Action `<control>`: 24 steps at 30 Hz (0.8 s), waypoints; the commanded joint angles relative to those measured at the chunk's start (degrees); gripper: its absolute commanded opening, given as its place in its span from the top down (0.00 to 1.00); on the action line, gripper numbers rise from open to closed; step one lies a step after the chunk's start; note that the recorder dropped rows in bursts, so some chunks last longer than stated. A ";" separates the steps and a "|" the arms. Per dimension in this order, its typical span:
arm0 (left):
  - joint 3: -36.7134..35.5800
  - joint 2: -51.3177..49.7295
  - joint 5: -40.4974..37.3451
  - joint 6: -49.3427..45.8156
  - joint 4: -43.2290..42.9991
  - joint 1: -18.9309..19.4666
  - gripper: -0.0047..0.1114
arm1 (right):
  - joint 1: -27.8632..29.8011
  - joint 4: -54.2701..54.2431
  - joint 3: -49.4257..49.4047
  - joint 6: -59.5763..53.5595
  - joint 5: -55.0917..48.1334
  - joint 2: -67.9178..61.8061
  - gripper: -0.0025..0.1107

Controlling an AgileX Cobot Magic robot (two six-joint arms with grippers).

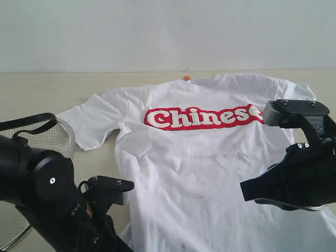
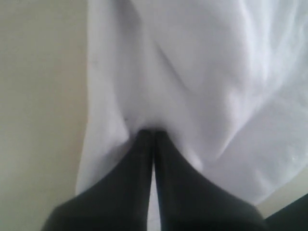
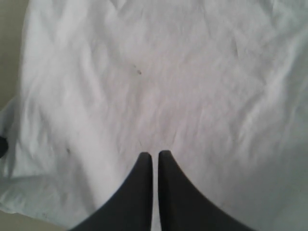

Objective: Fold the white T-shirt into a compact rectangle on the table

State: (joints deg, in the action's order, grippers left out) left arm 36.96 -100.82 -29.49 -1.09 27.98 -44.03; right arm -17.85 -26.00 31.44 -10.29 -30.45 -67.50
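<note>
- The shirt (image 1: 210, 173) lies spread face up on the table (image 1: 37, 89), with a mesh basket (image 1: 55, 137) beside its sleeve.
- The left gripper (image 2: 154, 132) is clenched on a pucker of shirt near the hem edge.
- The right gripper (image 3: 155, 154) is closed over flat cloth; whether it pinches any cloth I cannot tell.

Wire-mesh basket (image 1: 51, 137) at left
</note>
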 commanded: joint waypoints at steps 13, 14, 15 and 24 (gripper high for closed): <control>-8.37 5.11 -1.63 12.84 -11.92 -0.53 0.92 | 0.13 -0.07 -0.19 -0.91 0.69 0.49 0.98; -8.78 5.36 -1.63 13.70 -12.37 -0.53 0.92 | 0.13 -0.07 -0.19 -1.05 0.68 0.49 0.98; -9.27 5.58 -1.63 14.09 -12.37 -0.53 0.92 | 0.13 -0.07 -0.19 -1.05 0.68 0.49 0.98; -9.97 9.19 -2.71 13.14 -9.75 -0.53 0.92 | 0.13 -0.07 -0.19 -0.74 1.73 0.49 0.98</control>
State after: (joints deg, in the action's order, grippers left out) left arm 28.44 -91.88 -28.04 12.60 18.31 -44.44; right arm -17.85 -26.00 31.44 -10.52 -29.18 -67.50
